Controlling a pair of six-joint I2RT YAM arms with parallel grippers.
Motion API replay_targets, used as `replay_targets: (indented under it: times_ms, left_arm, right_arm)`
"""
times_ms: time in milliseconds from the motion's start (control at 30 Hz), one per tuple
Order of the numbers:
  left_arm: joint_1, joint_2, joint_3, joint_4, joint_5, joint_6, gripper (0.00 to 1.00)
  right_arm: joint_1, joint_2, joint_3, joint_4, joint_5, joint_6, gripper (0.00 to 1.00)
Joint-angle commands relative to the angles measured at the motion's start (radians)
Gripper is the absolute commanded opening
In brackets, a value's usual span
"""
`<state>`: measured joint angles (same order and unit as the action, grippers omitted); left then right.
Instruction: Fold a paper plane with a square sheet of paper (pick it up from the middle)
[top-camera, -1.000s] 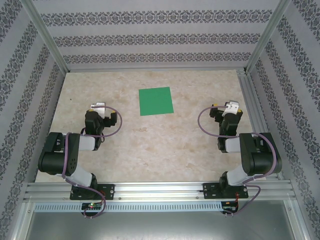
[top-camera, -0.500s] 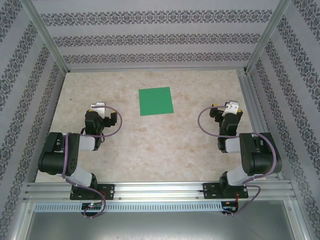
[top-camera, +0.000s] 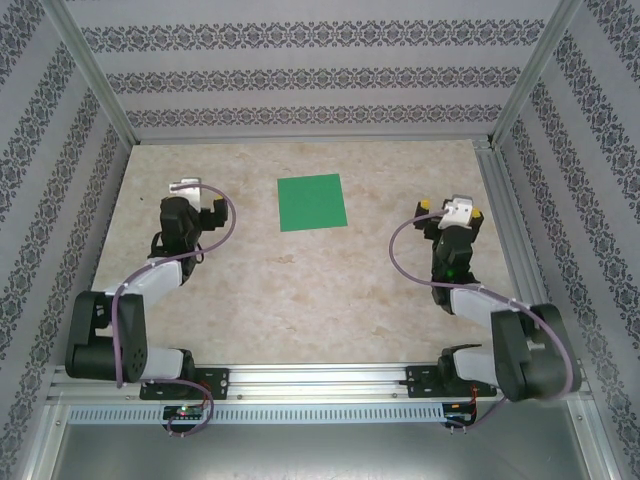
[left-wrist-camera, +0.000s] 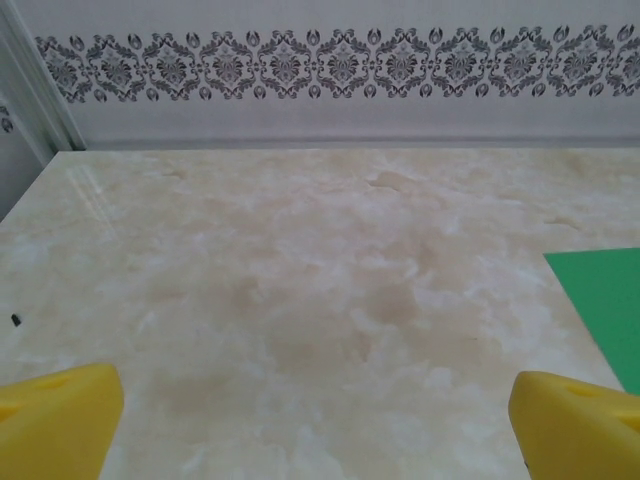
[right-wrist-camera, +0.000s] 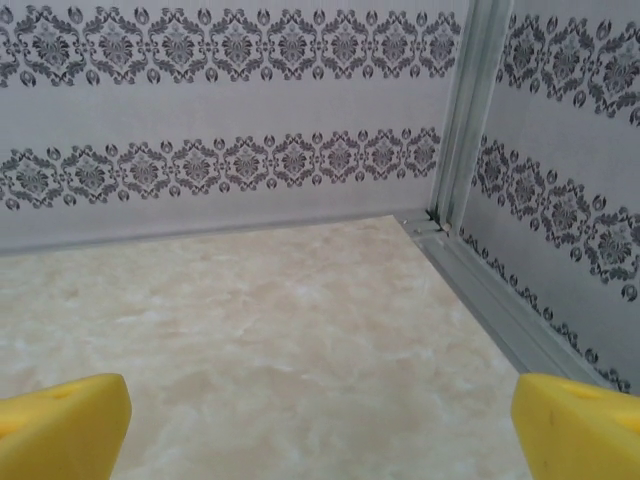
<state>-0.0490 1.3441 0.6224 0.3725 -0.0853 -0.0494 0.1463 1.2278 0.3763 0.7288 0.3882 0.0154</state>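
You have the square sheet of paper (top-camera: 311, 203) lying flat on the marbled table (top-camera: 300, 300). It sits in the far half, about midway between the left and right edges. It is plain bright green, unfolded, with its sides roughly in line with the table's edges. Nothing touches it.

Your left gripper (top-camera: 188, 188) is over the far half near the left edge, well apart from the sheet and level with its far side. In the left wrist view the left gripper (left-wrist-camera: 320, 428) has its yellow fingers (left-wrist-camera: 58, 420) spread wide, one in each lower corner of the view, with bare table between them. Part of the sheet (left-wrist-camera: 605, 300) shows at the right side of that view, ahead of the right-hand finger and clear of it.

Your right gripper (top-camera: 450, 207) is over the table near the right edge, about level with the sheet's near side and well apart from it. In the right wrist view the right gripper (right-wrist-camera: 320, 430) also has its yellow fingers (right-wrist-camera: 60, 425) spread wide and holds nothing. It faces the table's far right corner, where an aluminium post (right-wrist-camera: 470, 110) stands against the patterned wall (right-wrist-camera: 220, 100).

The sheet lies between the two grippers.
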Motion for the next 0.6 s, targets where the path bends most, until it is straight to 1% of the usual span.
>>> replay_targets:
  times_ms: [0,33,67,133,200,267,367,467,567]
  left_arm:
    - [-0.008,-0.079,0.06,-0.22,-0.008,-0.128,1.0]
    - [-0.008,-0.102,0.083,-0.276,-0.008,-0.167,1.0]
    - [-0.008,-0.119,0.107,-0.329,0.005,-0.192,1.0]
    - [-0.008,-0.145,0.165,-0.439,0.043,-0.239,1.0]
    - [-0.007,-0.154,0.216,-0.524,0.078,-0.271,1.0]
    - [-0.008,-0.157,0.269,-0.605,0.097,-0.29,1.0]
    - [-0.008,-0.16,0.314,-0.682,0.128,-0.33,1.0]
    - [-0.008,-0.176,0.323,-0.699,0.181,-0.347,1.0]
    - [-0.008,-0.185,0.332,-0.731,0.197,-0.345,1.0]
  right_arm:
    - [0.011,-0.091,0.177,-0.471,0.079,0.198,0.98]
    - [0.01,-0.095,0.233,-0.612,0.072,0.279,0.98]
    - [0.012,-0.089,0.285,-0.708,0.055,0.329,0.98]
    - [0.019,-0.057,0.368,-0.842,-0.006,0.39,0.98]
    - [0.038,-0.009,0.429,-0.905,-0.072,0.406,0.98]
    - [0.077,0.047,0.482,-0.94,-0.098,0.431,0.98]
    - [0.168,0.155,0.578,-0.982,-0.094,0.469,0.98]
    - [0.273,0.295,0.691,-1.013,-0.073,0.473,0.98]
    - [0.366,0.459,0.829,-1.058,-0.069,0.48,0.98]
